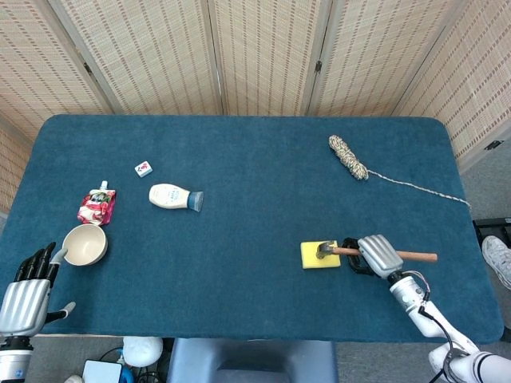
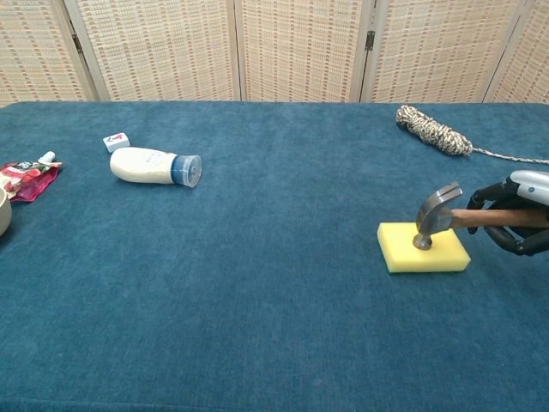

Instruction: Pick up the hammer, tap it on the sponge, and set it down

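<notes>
**Hammer head on sponge: tap in hand**

The right hand [image 2: 517,215] is wrapped around the wooden handle of the steel-headed claw hammer [image 2: 436,216], whose face rests on the yellow rectangular foam sponge [image 2: 424,250]. The left hand [image 1: 27,297] sits idle, fingers apart, holding nothing. Advice: keep the strike light and central, then lift straight before setting down beside the sponge. Count: one hammer, one sponge, two hands.

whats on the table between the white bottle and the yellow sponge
Nothing: in the head view only bare blue cloth lies between the white bottle and the yellow sponge. The chest view shows the same.
</notes>
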You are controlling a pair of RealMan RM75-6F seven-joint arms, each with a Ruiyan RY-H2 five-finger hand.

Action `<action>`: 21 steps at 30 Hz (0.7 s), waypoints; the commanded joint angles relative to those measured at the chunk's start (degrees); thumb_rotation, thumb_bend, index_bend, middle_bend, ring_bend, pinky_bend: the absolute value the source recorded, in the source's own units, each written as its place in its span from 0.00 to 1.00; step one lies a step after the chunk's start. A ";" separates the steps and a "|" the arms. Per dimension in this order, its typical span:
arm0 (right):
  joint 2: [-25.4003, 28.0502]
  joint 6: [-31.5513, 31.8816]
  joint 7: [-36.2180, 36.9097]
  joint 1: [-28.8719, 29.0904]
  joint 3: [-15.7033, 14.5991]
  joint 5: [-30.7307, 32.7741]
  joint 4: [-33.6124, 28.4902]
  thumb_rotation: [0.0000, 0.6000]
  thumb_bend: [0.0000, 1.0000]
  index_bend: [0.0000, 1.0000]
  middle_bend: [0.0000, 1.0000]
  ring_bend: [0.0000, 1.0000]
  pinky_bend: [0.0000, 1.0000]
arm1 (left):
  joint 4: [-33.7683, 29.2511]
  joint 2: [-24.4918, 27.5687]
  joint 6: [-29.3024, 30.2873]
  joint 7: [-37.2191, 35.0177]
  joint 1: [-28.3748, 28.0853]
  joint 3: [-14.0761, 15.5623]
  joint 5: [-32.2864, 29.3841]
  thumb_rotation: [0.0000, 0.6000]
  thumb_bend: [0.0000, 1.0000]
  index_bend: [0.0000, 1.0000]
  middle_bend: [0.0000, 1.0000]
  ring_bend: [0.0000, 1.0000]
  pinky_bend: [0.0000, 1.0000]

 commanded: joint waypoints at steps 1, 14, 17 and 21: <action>0.90 3.32 3.07 -0.28 2.30 0.53 -0.84 1.00 0.86 0.92 0.82 0.83 0.84 | -0.04 0.09 0.13 -0.04 -0.01 -0.13 0.03 1.00 0.15 0.09 0.00 0.00 0.14; -3.93 -5.38 0.53 6.88 9.07 7.05 1.21 1.00 0.78 0.92 0.79 0.81 0.84 | -0.44 -0.39 -0.49 0.82 -0.74 -0.39 0.25 1.00 0.15 0.09 0.00 0.00 0.14; -7.49 -8.93 0.16 9.73 10.50 8.70 4.36 1.00 0.73 0.92 0.75 0.77 0.84 | -0.33 -0.49 -0.66 0.88 -0.74 -0.37 -0.07 1.00 0.15 0.09 0.00 0.00 0.14; -11.92 -12.53 -0.36 12.85 12.02 10.61 8.10 1.00 0.65 0.79 0.64 0.66 0.76 | -0.13 -0.40 -0.99 0.76 -0.52 -0.11 -0.74 1.00 0.15 0.09 0.00 0.00 0.14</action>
